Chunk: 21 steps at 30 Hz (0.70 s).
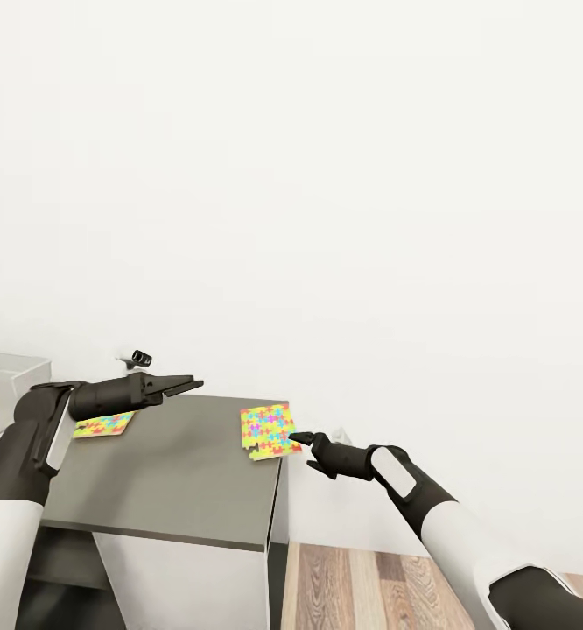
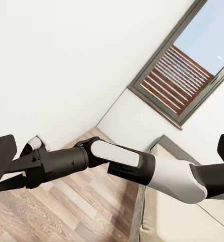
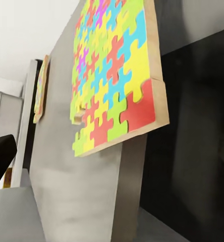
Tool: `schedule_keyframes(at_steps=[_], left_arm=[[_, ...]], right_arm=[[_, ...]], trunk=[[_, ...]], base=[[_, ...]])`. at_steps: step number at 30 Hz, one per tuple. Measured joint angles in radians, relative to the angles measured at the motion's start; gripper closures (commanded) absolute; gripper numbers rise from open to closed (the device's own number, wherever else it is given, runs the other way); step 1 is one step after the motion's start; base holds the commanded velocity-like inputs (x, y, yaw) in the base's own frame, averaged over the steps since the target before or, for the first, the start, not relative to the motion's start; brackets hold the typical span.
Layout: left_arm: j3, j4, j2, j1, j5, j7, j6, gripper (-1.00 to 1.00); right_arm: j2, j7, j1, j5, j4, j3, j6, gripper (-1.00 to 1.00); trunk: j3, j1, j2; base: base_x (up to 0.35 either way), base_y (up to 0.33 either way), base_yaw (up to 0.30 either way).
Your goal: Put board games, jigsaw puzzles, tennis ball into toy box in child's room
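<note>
Two jigsaw puzzles lie on the dark grey table (image 1: 169, 477). One jigsaw puzzle (image 1: 269, 430) sits at the table's right edge, its corner hanging slightly over; the right wrist view shows this puzzle (image 3: 114, 70) close up. My right gripper (image 1: 298, 440) is open just right of that corner, at the table edge, with nothing held. The other jigsaw puzzle (image 1: 104, 425) lies at the back left, partly under my left arm. Above the table's back edge, my left gripper (image 1: 189, 384) hovers open and empty. A pale grey box (image 1: 7, 378), likely the toy box, stands at the far left.
The small black object (image 1: 141, 358) behind the left gripper is its own wrist camera. Wood-plank floor (image 1: 370, 582) lies right of the table. The left wrist view looks past my right arm (image 2: 127, 161) to a slatted window (image 2: 185, 75) and the beige bed (image 2: 185, 219).
</note>
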Motion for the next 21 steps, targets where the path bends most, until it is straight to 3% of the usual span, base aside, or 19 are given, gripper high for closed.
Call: schedule_keyframes(at_steps=[3, 17, 21], left_arm=[[0.000, -0.001, 0.000, 0.000, 0.000, 0.000, 0.000, -1.00], [0.000, -0.002, 0.000, 0.000, 0.000, 0.000, 0.000, -1.00], [0.000, -0.002, 0.000, 0.000, 0.000, 0.000, 0.000, -1.00]], right_arm=[[0.000, 0.001, 0.000, 0.000, 0.000, 0.000, -0.002, -1.00], [-0.001, 0.036, 0.000, 0.002, 0.000, 0.003, -0.004, -1.00], [-0.001, 0.037, 0.000, 0.001, 0.000, 0.003, -0.004, -1.00]], trunk=[[0.000, 0.000, 0.000], [-0.044, 0.054, -0.098], [-0.044, 0.054, -0.098]], base=[[0.000, 0.000, 0.000], [0.000, 0.000, 0.000], [0.000, 0.000, 0.000]])
